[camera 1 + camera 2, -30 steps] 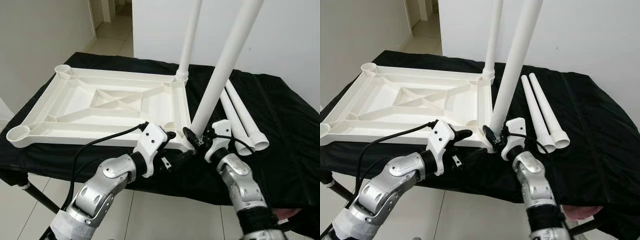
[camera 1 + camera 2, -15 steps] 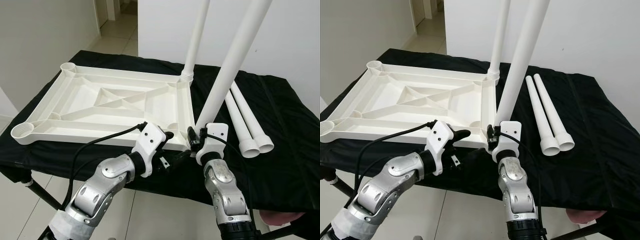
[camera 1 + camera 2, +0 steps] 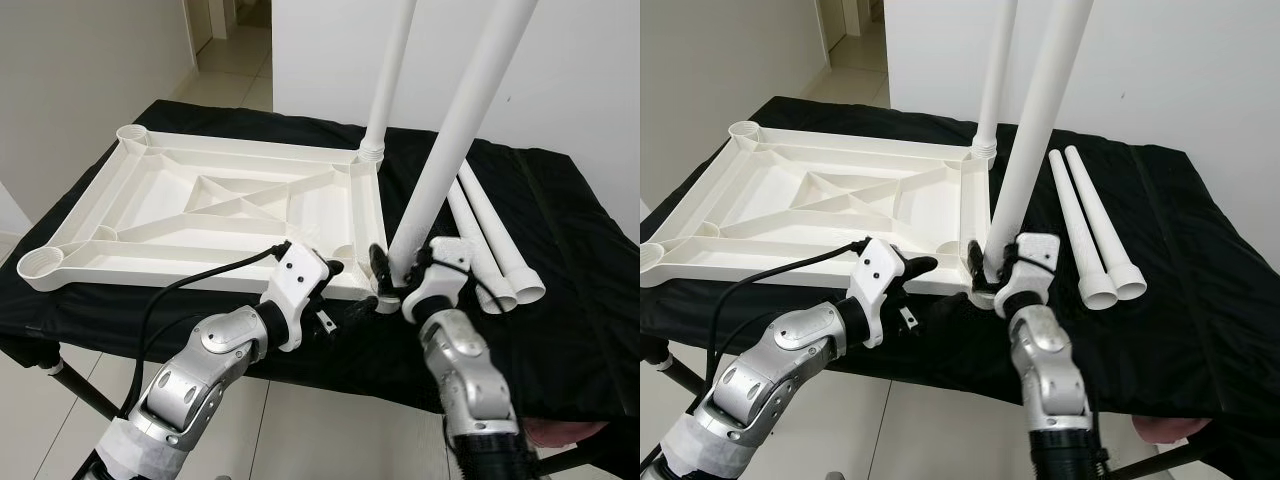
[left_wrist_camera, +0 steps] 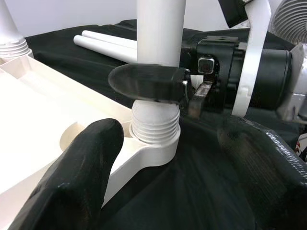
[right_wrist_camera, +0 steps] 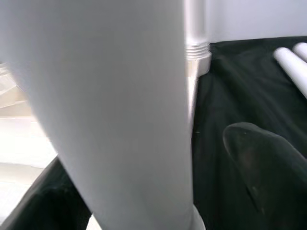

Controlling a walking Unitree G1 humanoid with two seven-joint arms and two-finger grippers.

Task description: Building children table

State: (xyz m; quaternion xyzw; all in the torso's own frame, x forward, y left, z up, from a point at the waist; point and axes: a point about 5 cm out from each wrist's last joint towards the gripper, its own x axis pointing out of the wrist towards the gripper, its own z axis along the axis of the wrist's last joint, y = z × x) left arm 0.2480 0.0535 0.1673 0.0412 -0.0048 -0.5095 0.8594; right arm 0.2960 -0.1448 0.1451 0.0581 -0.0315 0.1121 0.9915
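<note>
The white table top (image 3: pixel 90 215) lies upside down on the black cloth. One white leg (image 3: pixel 390 70) stands in its far right corner. A second leg (image 3: pixel 455 130) stands tilted in the near right corner, its threaded end (image 4: pixel 154 125) sitting in the socket. My right gripper (image 3: pixel 395 272) is open around this leg just above the socket; one of its fingers (image 4: pixel 148 81) wraps the tube. My left gripper (image 3: pixel 335 295) hovers open at the same corner, and its fingers (image 4: pixel 72 182) are spread either side of the socket without touching the leg.
Two loose white legs (image 3: pixel 490 240) lie side by side on the cloth to the right. The cloth-covered table's front edge (image 3: pixel 150 335) is close to my arms. A white wall stands behind, with tiled floor (image 3: pixel 30 410) below and a hallway at the far left.
My right gripper has risen slightly and the wrist has turned around the leg, staying at its base. The left arm has barely moved.
</note>
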